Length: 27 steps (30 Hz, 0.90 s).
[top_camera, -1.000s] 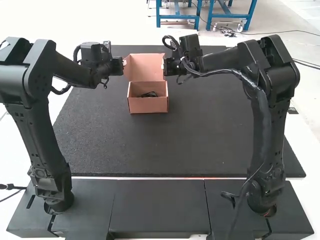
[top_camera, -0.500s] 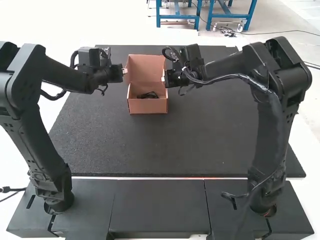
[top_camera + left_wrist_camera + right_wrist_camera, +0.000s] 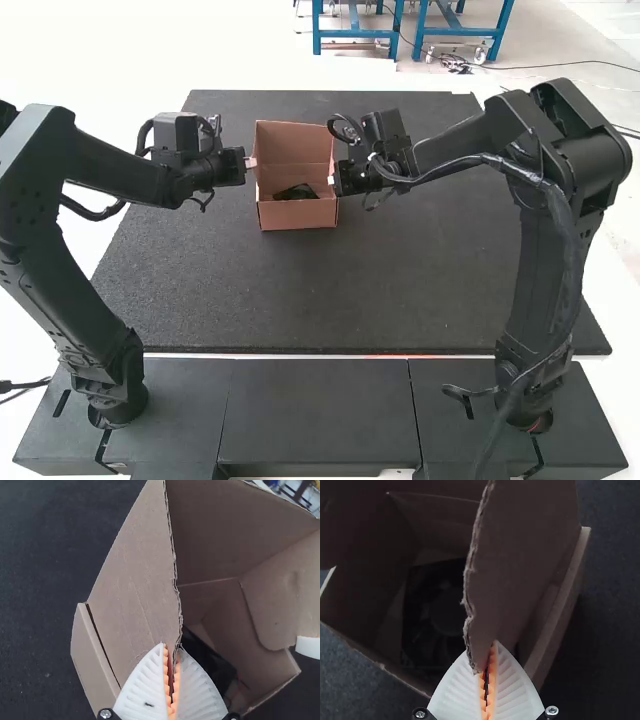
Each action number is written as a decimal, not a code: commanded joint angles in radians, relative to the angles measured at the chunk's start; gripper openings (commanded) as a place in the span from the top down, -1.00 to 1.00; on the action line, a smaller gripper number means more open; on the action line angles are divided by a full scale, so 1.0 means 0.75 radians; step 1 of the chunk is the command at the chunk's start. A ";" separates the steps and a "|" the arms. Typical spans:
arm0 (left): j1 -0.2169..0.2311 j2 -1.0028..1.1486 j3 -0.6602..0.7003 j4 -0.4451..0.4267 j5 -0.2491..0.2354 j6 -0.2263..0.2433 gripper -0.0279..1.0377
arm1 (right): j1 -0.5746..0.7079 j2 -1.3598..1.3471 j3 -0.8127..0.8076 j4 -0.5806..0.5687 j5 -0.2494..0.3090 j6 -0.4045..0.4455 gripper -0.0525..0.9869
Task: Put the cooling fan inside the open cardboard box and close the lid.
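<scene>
From the high view, the cardboard box (image 3: 296, 208) sits open on the black mat (image 3: 400, 270), toward its far middle, with the cooling fan (image 3: 293, 190) lying as a dark shape on the box floor. The lid (image 3: 293, 143) stands raised at the box's far side. The left gripper (image 3: 246, 166) meets the box's left edge and the right gripper (image 3: 337, 178) meets its right edge, so the box is between the two arms. In the left wrist view, the left gripper (image 3: 171, 654) has its white ribbed fingers (image 3: 145, 690) pressed onto the thin edge of the left side flap (image 3: 140, 600), orange pads pinching the cardboard. The fan (image 3: 212, 662) shows dark, low inside the box (image 3: 280, 595). In the right wrist view, the right gripper (image 3: 487, 656) likewise pinches the torn lower edge of the right side flap (image 3: 525, 555), which stands upright. The fan (image 3: 440, 615) lies flat on the floor of the box (image 3: 355, 630), beside that flap.
</scene>
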<state>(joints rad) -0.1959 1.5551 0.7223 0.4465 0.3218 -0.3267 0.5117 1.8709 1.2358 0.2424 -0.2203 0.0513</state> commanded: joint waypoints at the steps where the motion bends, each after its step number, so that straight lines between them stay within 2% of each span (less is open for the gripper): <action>1: -0.011 -0.065 -0.026 0.026 0.029 -0.023 0.86 | 0.034 -0.052 -0.032 0.002 -0.027 0.003 0.80; 21: -0.011 -0.114 -0.188 0.057 0.054 -0.029 0.86 | 0.079 -0.091 -0.120 0.053 -0.029 0.015 0.79; 22: -0.011 -0.114 -0.192 0.065 0.054 -0.029 0.85 | 0.079 -0.091 -0.120 0.055 -0.029 0.020 0.73; 24: -0.011 -0.114 -0.192 0.080 0.043 -0.039 0.77 | 0.079 -0.091 -0.120 0.055 -0.029 0.022 0.44; 27: -0.007 -0.118 -0.178 0.080 0.041 -0.049 0.33 | 0.079 -0.100 -0.120 0.067 -0.025 0.015 0.21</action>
<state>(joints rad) -0.1967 1.4971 0.5838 0.4980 0.3416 -0.3477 0.5552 1.8580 1.1469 0.2806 -0.2291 0.0593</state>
